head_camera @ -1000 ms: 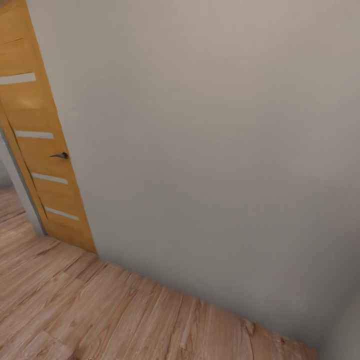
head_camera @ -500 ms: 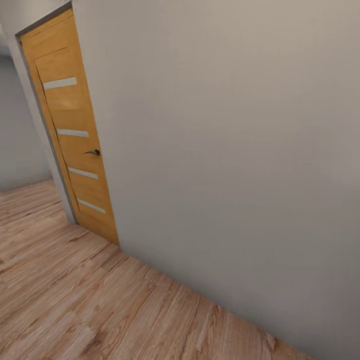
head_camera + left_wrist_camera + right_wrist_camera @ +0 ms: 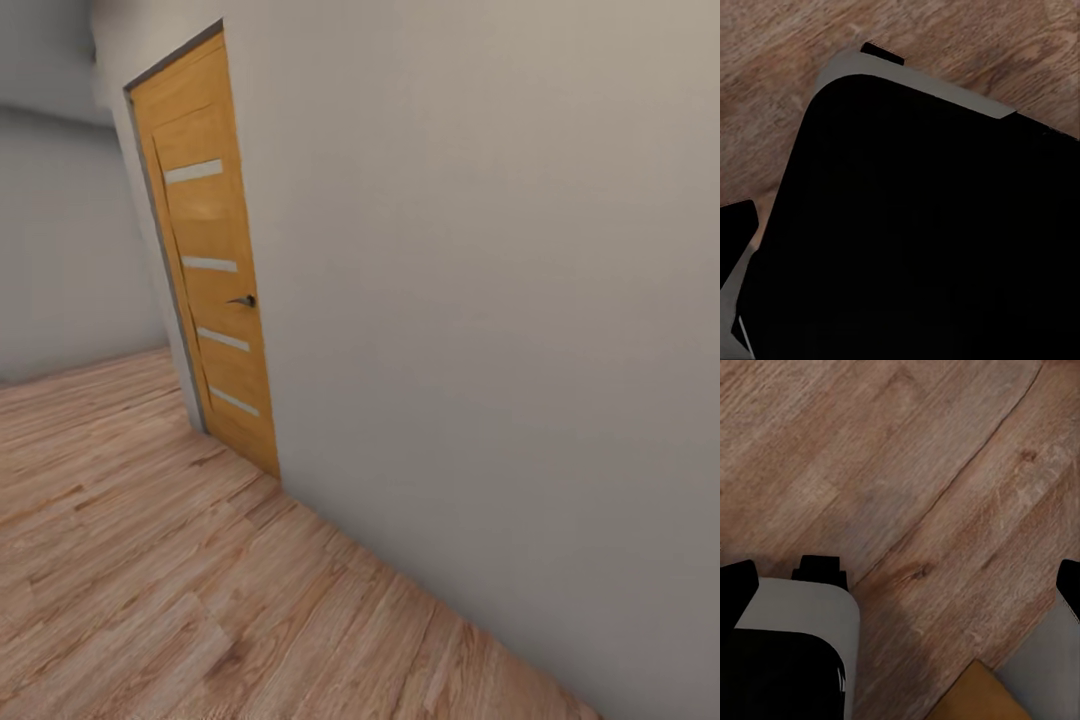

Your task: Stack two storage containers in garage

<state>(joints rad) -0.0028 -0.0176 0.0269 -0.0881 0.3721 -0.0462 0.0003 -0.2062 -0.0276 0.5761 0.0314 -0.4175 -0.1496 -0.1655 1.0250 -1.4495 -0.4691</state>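
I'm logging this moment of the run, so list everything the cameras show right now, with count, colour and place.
Wooden door with pale horizontal strips: one, orange-brown, set in the wall at the head view's left.
Small lever door handle: one, dark, on the door's edge.
Plain wall: one, pale grey, filling the head view's right.
Wood-plank floor: light brown, below the wall.
Robot body part: black with a grey rim, above the planks; each tool's state cannot be told.
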